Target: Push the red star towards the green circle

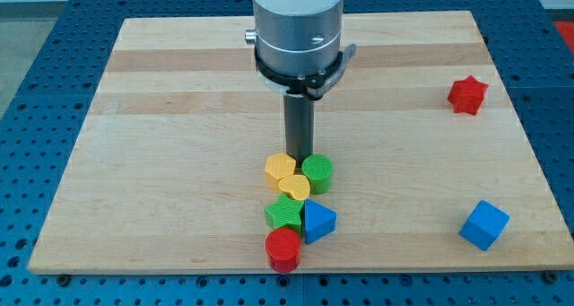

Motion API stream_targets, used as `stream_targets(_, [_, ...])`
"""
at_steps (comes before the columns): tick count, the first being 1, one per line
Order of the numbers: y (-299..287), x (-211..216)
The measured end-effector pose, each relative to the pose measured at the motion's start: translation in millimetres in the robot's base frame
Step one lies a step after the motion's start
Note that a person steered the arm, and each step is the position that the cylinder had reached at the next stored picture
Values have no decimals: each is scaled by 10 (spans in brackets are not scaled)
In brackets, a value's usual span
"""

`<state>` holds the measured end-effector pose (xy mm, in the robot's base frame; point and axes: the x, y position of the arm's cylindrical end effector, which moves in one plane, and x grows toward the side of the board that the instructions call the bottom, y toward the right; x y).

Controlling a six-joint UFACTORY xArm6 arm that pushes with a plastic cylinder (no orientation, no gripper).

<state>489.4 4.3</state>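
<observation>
Tip: just above green circle and yellow block
Red star: worktop right, well apart
Fingers: none fitted; bare rod

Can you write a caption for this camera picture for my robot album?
My tip sits behind the green circle; the red star waits far right.

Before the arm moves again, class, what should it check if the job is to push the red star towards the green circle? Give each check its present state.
1. Red star in view, near the view's right edge: ok.
2. Green circle in view, in the middle cluster: ok.
3. My tip behind the star for the push: not ok; it sits at the cluster, between the yellow hexagon and the green circle.
4. Straight path from star to circle free of blocks: ok.
5. Blue cube out of that path: ok.
</observation>
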Motion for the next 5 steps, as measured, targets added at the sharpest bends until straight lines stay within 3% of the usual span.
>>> stream_targets(1, [502, -419])
stream_targets(3, [1560, -1843])
stream_targets(4, [1969, -2350])
stream_targets(5, [2636, -1632])
